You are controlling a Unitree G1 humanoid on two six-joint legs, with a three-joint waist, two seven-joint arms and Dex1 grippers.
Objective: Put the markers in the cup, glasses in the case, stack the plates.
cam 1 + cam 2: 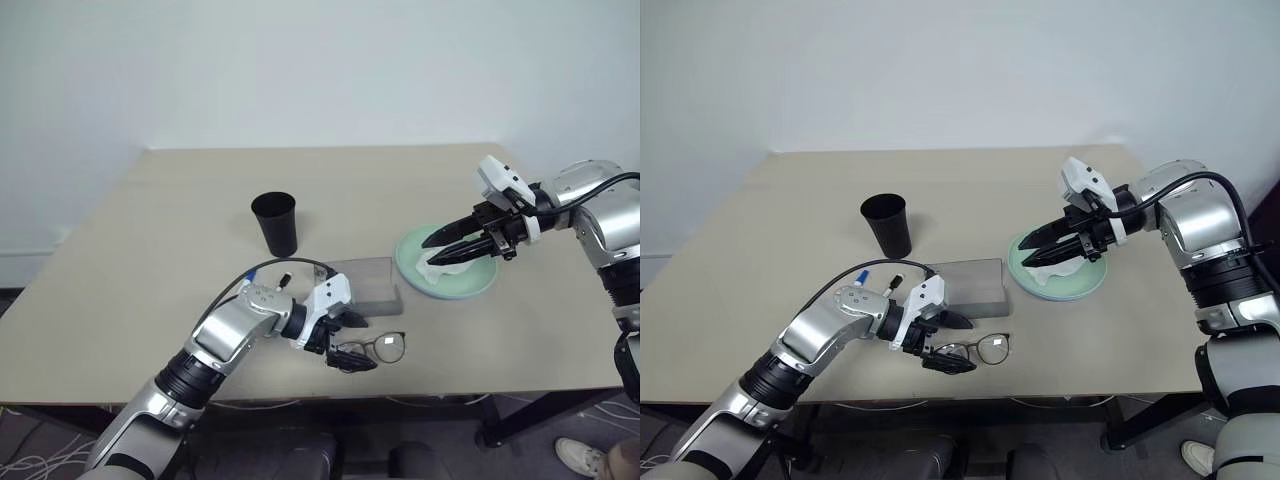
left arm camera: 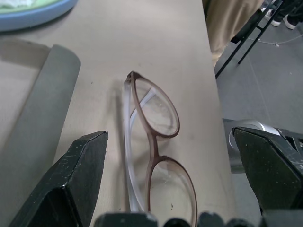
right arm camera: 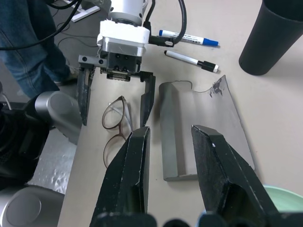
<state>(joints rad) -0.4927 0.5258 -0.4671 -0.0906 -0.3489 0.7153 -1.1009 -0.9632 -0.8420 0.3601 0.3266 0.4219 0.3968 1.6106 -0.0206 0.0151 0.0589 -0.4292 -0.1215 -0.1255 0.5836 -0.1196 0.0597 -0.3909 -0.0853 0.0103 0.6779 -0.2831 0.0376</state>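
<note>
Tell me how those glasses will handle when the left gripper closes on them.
The glasses look thin-framed, so probably light and easily bent. They lie flat on the table, so they may slide rather than lift. The left gripper stands open around them; a gentle squeeze seems wise.

The thin wire-framed round-lensed glasses (image 1: pixel 372 349) lie at the beige tabletop's (image 1: pixel 130 270) front edge; just behind, the grey rectangular hard case (image 1: pixel 362 284); right, stacked round plastic plates (image 1: pixel 445 266); behind-left, the black tapered plastic cup (image 1: pixel 276 223).
</note>
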